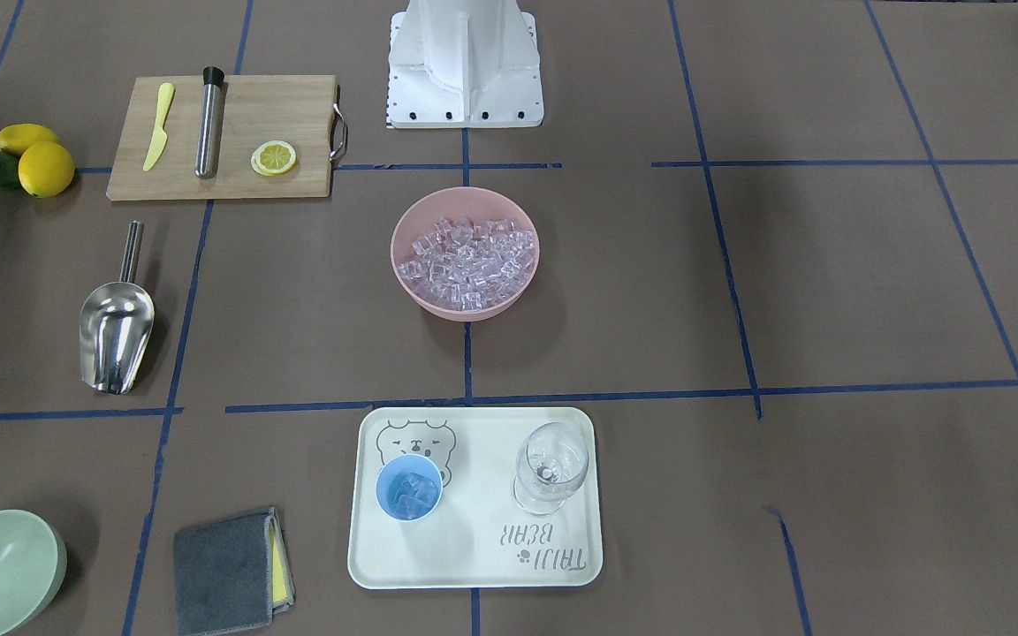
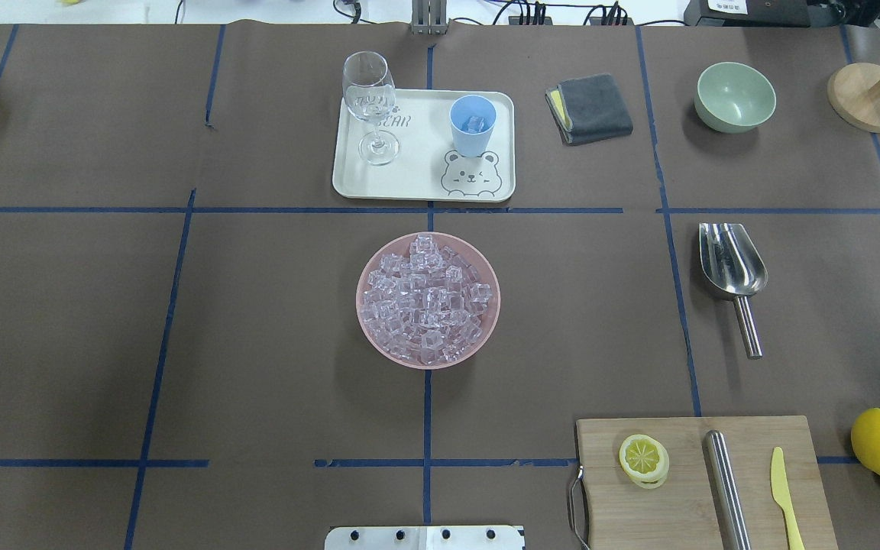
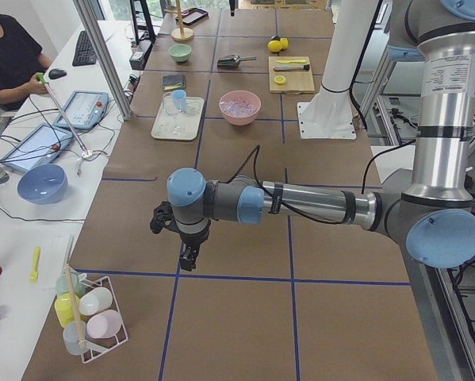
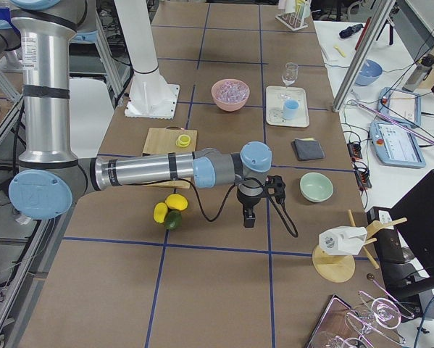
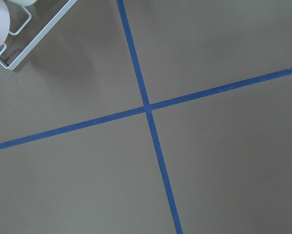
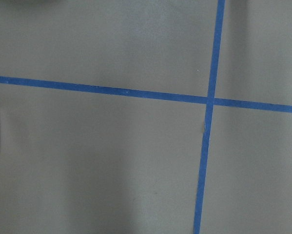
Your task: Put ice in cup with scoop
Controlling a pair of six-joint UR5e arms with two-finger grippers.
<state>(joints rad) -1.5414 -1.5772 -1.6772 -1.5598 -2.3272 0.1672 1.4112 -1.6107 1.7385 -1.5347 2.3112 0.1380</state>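
Scoop (image 2: 732,267) free on counter (image 2: 257,305), handle toward robot, suits right hand (image 4: 248,217). Cup (image 2: 473,143) on tray (image 2: 417,179) holds some ice (image 2: 473,124). Left hand (image 3: 188,258) hangs far off; both grips: cannot tell.

The left arm (image 3: 308,204) extends level, with the wrist bent so that the left gripper (image 3: 189,257) points straight down. The right arm (image 4: 148,170) mirrors this pose, with the right gripper (image 4: 248,217) also pointing down. Finger spacing I cannot tell on either.

My 2 wrist cameras look straight down, close, at the taped table (image 5: 209,170). Overhead and front views face each other, sharing the pink bowl (image 2: 361,305). 2 end views look lengthwise.
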